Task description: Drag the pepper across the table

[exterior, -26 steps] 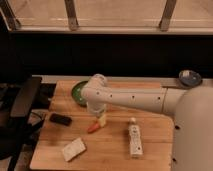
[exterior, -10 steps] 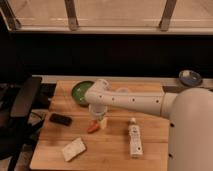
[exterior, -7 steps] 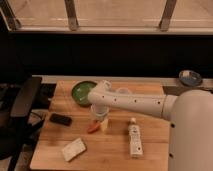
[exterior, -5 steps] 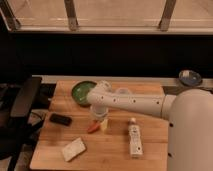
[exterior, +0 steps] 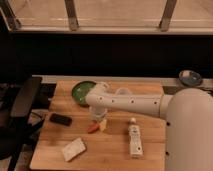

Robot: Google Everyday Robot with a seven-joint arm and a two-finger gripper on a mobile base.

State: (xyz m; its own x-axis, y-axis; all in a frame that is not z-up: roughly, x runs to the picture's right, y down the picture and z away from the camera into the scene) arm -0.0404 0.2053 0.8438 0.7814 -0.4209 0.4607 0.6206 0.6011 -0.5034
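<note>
The pepper (exterior: 93,128) is a small orange-red tapered piece lying on the light wooden table (exterior: 110,152), near its middle. My gripper (exterior: 100,124) hangs from the white arm (exterior: 130,102) and points down right over the pepper, its pale fingers touching or just beside the pepper's right end. The arm reaches in from the right across the table's back half.
A green bowl (exterior: 81,91) sits at the back left, partly behind the arm. A black flat object (exterior: 60,119) lies at the left. A pale sponge-like block (exterior: 73,149) lies front left. A white bottle (exterior: 134,140) lies to the right. A black chair (exterior: 22,105) stands left of the table.
The arm's elbow is still beside the bowl. The gripper has moved down a little, and the pepper has stayed in place.
</note>
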